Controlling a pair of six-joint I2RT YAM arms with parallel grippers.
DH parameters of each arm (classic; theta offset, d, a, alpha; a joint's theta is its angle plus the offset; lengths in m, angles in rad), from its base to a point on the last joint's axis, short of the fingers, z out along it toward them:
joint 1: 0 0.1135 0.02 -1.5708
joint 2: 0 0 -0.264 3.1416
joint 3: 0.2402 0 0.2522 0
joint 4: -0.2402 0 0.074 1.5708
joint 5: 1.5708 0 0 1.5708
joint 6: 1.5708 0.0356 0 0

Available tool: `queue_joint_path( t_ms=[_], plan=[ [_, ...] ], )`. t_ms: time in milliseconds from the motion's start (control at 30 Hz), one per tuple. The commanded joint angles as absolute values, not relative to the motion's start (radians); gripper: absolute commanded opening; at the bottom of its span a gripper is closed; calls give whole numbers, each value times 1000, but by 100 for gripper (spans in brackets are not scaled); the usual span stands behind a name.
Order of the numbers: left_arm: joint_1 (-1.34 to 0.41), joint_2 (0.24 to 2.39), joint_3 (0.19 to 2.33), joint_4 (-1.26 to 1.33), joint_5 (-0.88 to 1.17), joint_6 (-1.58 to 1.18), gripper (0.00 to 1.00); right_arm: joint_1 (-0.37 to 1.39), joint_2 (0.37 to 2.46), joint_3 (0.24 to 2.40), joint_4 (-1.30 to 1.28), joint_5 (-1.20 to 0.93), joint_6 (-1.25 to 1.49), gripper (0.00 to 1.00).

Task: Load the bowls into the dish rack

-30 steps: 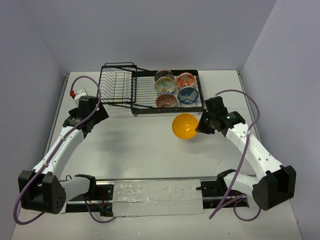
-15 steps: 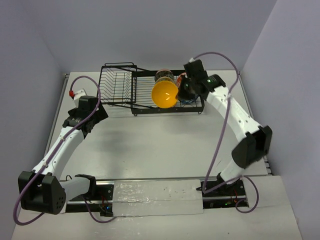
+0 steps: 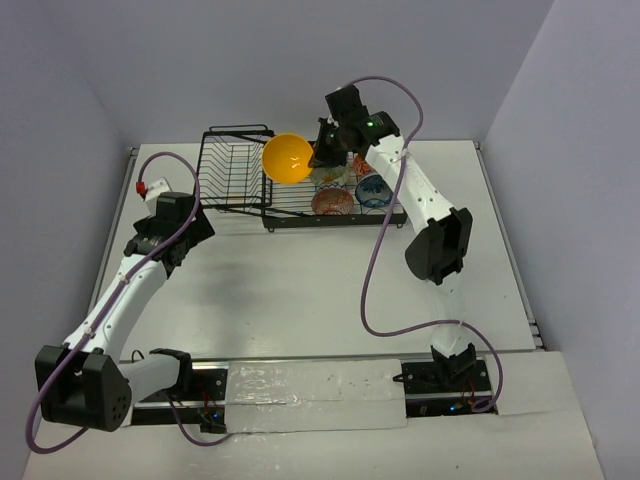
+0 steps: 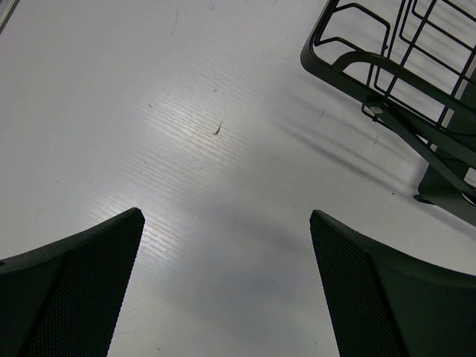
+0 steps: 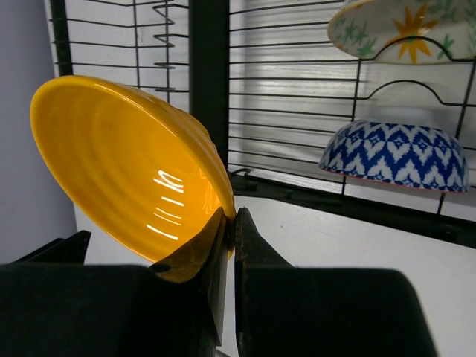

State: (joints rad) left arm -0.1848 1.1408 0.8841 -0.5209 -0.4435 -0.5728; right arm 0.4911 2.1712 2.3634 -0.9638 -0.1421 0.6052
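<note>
The surface (image 3: 300, 290) is a plain white top, a little scuffed and shiny under the light. It is boxed in by bare pale lilac walls (image 3: 300, 60) at 9, 12 and 3 o'clock. At 12 o'clock stands the dish rack (image 3: 237, 129), thin black wire, with its tilted basket at the 9 o'clock end and a flat tray with curved dividers running toward 3 o'clock. The orange-yellow bowl (image 3: 287, 158) is glossy, plain and faintly ringed with ridges. It is tipped up on edge, its hollow facing up and toward the near side. It hangs where the basket meets the tray, and I cannot tell whether it touches the wires. The right hand (image 5: 230, 223) has its fingers pressed together on the bowl's rim, pinching it from the 3 o'clock side. In the tray toward 3 o'clock sit a blue patterned bowl (image 5: 398, 152), a white bowl with green and orange leaves (image 5: 405, 26) and an orange-red bowl (image 3: 332, 201). At 9 o'clock the left hand (image 4: 225, 223) hangs spread over bare surface, just beside the basket's corner.
</note>
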Motion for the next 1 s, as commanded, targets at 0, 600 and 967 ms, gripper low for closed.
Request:
queue_joint_path(
  t_ms=[0,600,967],
  plan=[
    [-183,1132,899,-515,-459,-589,99,497,2158,2382,-885,-230,624,0],
    [-184,1170,900,-515,-434,-589,95,594,2241,2321,-629,-471,620,0],
    [-198,1178,899,-514,-423,-586,92,614,2309,2350,-519,-497,658,0]
  ],
)
